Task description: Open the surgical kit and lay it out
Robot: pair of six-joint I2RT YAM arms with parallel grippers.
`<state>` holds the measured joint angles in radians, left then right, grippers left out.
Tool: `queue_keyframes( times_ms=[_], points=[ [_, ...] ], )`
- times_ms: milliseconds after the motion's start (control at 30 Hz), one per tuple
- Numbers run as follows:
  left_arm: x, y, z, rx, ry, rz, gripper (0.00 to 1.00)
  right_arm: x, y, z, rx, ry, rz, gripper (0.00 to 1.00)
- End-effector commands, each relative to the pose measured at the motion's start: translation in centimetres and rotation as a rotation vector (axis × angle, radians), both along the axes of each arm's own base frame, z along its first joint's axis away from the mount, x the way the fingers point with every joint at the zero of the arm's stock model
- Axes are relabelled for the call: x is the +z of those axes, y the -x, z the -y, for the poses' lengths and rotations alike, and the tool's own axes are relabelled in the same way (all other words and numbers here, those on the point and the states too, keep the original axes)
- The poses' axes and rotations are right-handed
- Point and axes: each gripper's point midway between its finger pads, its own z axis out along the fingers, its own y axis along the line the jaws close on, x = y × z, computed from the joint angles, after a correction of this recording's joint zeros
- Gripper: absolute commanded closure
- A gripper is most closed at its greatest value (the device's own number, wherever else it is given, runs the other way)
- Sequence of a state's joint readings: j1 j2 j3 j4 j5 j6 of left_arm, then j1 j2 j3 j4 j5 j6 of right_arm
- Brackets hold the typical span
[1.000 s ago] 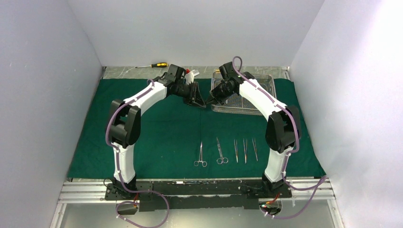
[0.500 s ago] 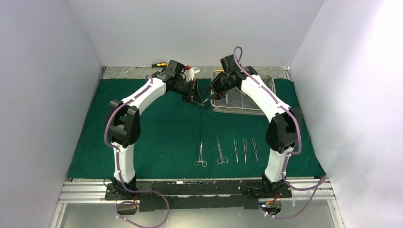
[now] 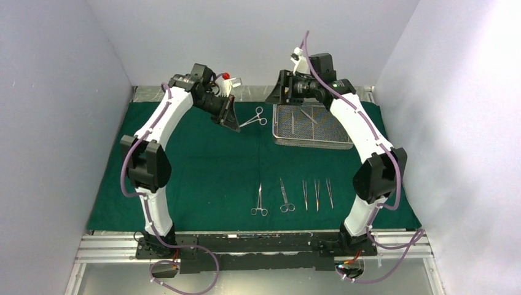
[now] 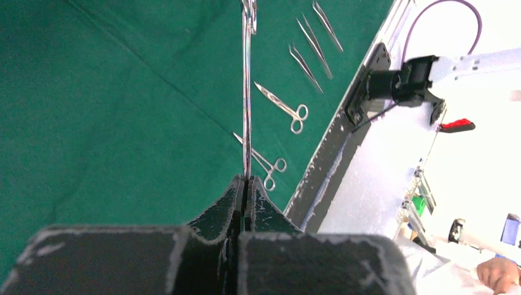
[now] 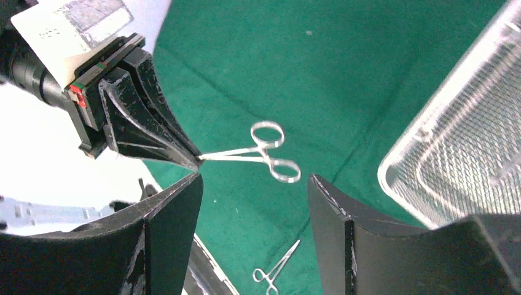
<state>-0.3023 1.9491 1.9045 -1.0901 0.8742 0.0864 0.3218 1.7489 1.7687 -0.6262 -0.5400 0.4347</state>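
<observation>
Fingers (image 5: pixel 150 132) of the left gripper (image 3: pixel 236 126) clench only the tip of a ring-handled clamp (image 3: pixel 255 116) held above the green cloth (image 3: pixel 203 166) left of the mesh tray (image 3: pixel 312 145), so its ring end may pivot or slip out, while the right gripper (image 5: pixel 255 177) gapes empty.

One mesh tray (image 3: pixel 310 145), one green drape (image 3: pixel 203 172); outside the tray, two ring-handled clamps (image 3: pixel 253 117) (image 3: pixel 259 201) (image 3: pixel 285 196), one pair of scissors, three tweezers (image 3: pixel 305 195) (image 3: pixel 317 195) (image 3: pixel 329 193).

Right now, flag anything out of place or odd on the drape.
Only the clamp stands out. The left gripper pinches it by the very tip, so it sticks out sideways above the drape instead of lying in the row of five instruments.
</observation>
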Motion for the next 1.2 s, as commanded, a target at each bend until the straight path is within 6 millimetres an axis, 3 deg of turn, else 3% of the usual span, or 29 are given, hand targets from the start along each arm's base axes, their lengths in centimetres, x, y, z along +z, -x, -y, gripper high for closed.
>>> queue_keyframes(
  times_ms=[0,100,233,567,767,900,1033,1067,1100,1133,1167],
  points=[
    [5.4,4.3,-1.0,-0.133,0.036,0.151,1.00,3.6,1.7,-3.4,0.381,-0.086,0.227,0.33],
    [7.2,5.8,-1.6,-0.168,0.042,0.221,1.00,5.3,4.2,-4.5,0.527,-0.104,0.319,0.33],
    [8.7,7.2,-2.2,-0.196,0.046,0.307,1.00,5.7,6.2,-4.7,0.621,-0.084,0.372,0.33],
    [9.6,8.0,-2.2,-0.232,0.072,0.338,1.00,7.8,9.5,-5.5,0.765,-0.265,0.352,0.49],
    [10.1,8.4,-2.3,-0.238,0.081,0.365,1.00,8.9,10.6,-5.5,0.807,-0.328,0.340,0.70],
    [10.5,8.5,-2.2,-0.239,0.091,0.379,1.00,8.8,10.4,-5.6,0.795,-0.333,0.319,0.79],
    [11.2,8.7,-2.3,-0.237,0.098,0.397,1.00,9.6,10.3,-5.7,0.784,-0.338,0.332,1.00],
    [11.4,8.6,-2.4,-0.223,0.088,0.404,0.93,9.9,10.0,-5.7,0.765,-0.330,0.345,1.00],
    [11.6,8.4,-2.4,-0.206,0.079,0.410,0.71,10.1,9.5,-5.7,0.735,-0.317,0.360,1.00],
    [11.7,8.0,-2.7,-0.178,0.058,0.421,0.39,10.4,9.0,-5.7,0.701,-0.303,0.379,1.00],
    [11.9,7.5,-2.9,-0.141,0.039,0.431,0.19,10.7,8.3,-5.6,0.652,-0.287,0.400,1.00]
  ],
)
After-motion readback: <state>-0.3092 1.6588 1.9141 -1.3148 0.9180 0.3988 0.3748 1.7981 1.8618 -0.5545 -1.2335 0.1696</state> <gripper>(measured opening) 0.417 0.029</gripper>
